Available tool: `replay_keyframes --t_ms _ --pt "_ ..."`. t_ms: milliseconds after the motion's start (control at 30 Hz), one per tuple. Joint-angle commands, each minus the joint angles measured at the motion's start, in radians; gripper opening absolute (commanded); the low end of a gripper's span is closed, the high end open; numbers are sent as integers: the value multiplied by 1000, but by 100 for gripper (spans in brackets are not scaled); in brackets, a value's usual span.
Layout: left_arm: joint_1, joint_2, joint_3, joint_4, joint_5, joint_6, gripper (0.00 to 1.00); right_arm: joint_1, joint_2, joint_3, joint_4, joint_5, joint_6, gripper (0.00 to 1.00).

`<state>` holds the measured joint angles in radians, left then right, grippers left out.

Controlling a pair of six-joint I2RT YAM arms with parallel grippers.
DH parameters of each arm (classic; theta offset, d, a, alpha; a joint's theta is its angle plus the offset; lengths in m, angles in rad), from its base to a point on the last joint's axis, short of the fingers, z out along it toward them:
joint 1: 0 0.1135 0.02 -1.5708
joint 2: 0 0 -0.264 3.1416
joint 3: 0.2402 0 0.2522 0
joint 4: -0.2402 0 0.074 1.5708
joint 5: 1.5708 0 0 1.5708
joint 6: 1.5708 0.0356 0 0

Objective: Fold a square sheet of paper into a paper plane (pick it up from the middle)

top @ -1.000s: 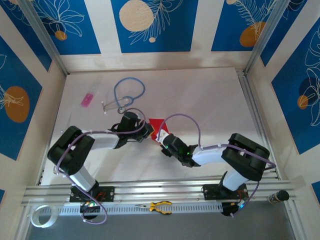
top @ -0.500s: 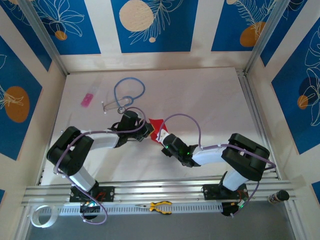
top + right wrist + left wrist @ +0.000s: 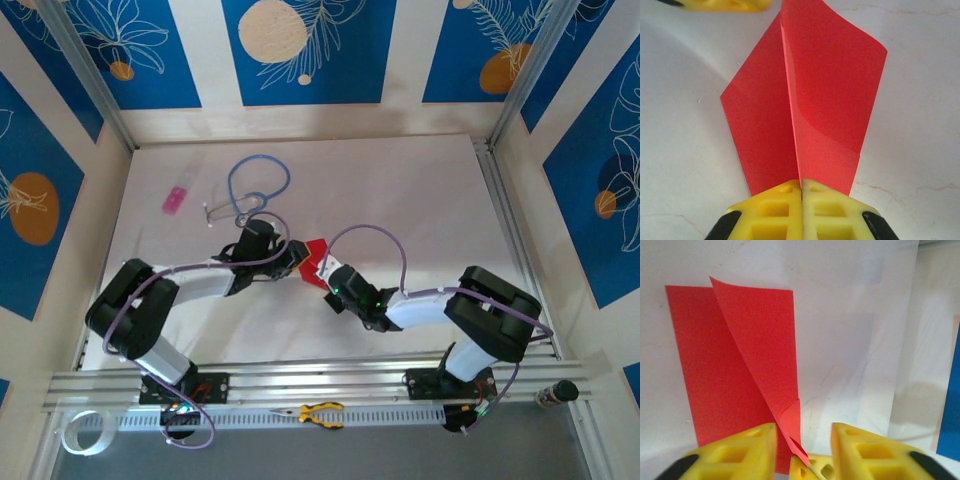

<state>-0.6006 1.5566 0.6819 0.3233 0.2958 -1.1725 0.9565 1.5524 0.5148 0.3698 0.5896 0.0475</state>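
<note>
The red sheet of paper [image 3: 315, 250] lies mid-table, folded, with a raised centre crease and one flap standing up. In the left wrist view the paper [image 3: 740, 365] narrows to a tip that sits loose between the parted yellow fingers [image 3: 740, 450] of my left gripper [image 3: 804, 452], which is open. A yellow finger of the other gripper [image 3: 812, 467] pokes in below that tip. My right gripper [image 3: 801, 192] is shut on the near end of the paper's crease [image 3: 830, 90]. From above, the left gripper [image 3: 297, 262] and right gripper [image 3: 326, 272] are at opposite sides of the paper.
A blue-tubed stethoscope [image 3: 258, 185] and a small pink rectangular item [image 3: 175, 199] lie at the back left. Yellow-handled pliers [image 3: 320, 412] rest on the front rail, a tape roll [image 3: 82, 432] at the front left. Patterned walls enclose the white table [image 3: 420, 200].
The left gripper has opened and let go of the paper's tip. The right gripper has closed fully onto the crease. Both arms stayed almost in place.
</note>
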Motion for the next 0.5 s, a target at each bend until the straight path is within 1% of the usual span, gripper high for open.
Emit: replay_keyframes --t_ms 0,100,200,300,467 --pt "-7 -78 18 -99 -83 61 40 -23 -12 -7 -5 -63 92 3" --pt "-6 -132 15 -161 -135 83 44 -36 1 -7 8 -110 145 2" --pt "-6 -167 10 -189 -162 95 44 -48 7 -4 11 -149 185 2" --pt "-7 -180 5 -193 -167 97 44 -70 5 -6 19 -217 226 1" --pt "-6 -170 -5 -167 -151 90 44 -134 -13 -25 51 -372 305 1"
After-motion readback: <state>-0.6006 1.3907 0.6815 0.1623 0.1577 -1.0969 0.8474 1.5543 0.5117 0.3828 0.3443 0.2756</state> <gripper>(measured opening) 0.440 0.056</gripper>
